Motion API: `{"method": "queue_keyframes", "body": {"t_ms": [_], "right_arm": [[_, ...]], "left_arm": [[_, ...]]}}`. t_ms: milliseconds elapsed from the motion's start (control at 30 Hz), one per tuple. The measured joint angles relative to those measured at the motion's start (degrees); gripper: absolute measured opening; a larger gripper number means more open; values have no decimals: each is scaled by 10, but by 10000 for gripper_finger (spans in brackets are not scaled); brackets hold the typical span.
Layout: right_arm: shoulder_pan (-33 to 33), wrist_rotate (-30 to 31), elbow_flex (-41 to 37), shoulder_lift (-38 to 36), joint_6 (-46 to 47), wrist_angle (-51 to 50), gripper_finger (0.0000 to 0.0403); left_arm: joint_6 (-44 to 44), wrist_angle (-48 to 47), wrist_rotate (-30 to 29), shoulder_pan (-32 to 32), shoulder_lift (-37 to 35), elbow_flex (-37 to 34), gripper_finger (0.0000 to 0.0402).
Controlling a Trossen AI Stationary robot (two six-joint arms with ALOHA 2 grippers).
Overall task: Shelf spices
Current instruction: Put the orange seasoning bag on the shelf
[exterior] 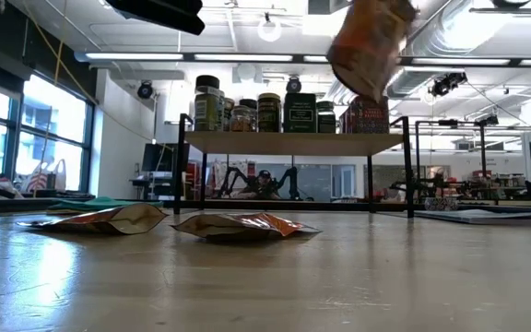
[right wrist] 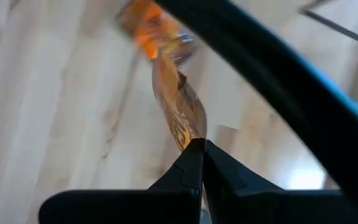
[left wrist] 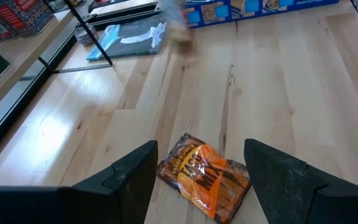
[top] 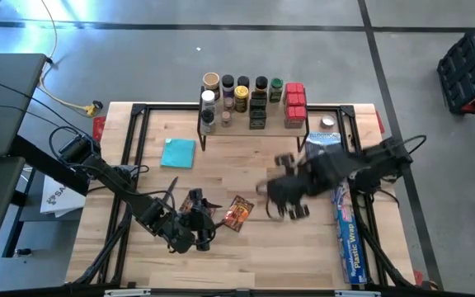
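The shelf (top: 254, 128) stands at the table's far edge, with several spice jars, tins and red boxes on its top. Two orange spice packets (exterior: 109, 219) (exterior: 247, 226) lie flat on the table near my left gripper (left wrist: 201, 146). That gripper hovers open, and one of the packets (left wrist: 207, 177) lies below and between its fingers, untouched. My right gripper (right wrist: 197, 146), blurred at mid-table (top: 287, 198), is shut on a third orange packet (exterior: 371, 46) high above the table. My right gripper pinches one end of the orange packet (right wrist: 188, 134) between its two fingertips, coming steeply from above. The packet extends beyond the fingers edge-on and hangs clear of the table, well above the shelf top in the low view.
A long blue plastic-wrap box (top: 346, 227) lies along the table's right side. A teal cloth (top: 178, 153) lies left of the shelf's front. Black frame rails (top: 130, 140) run along the table's edges. Bare wood lies between the packets and the shelf.
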Motion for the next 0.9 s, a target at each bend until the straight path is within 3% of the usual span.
{"method": "queue_keyframes", "body": {"t_ms": [200,367,633,900], "right_arm": [[-96,3,124,0,-1,-70,0],[-181,9,175,0,-55,-85,0],[-294,26,182,4,-146,-85,0],[-367,1,181,34,-180,-85,0]], "left_arm": [[0,0,0,-1,0,0,236],[0,1,0,-1,0,0,236],[0,1,0,-1,0,0,236],[-4,2,0,-1,0,0,236]]}}
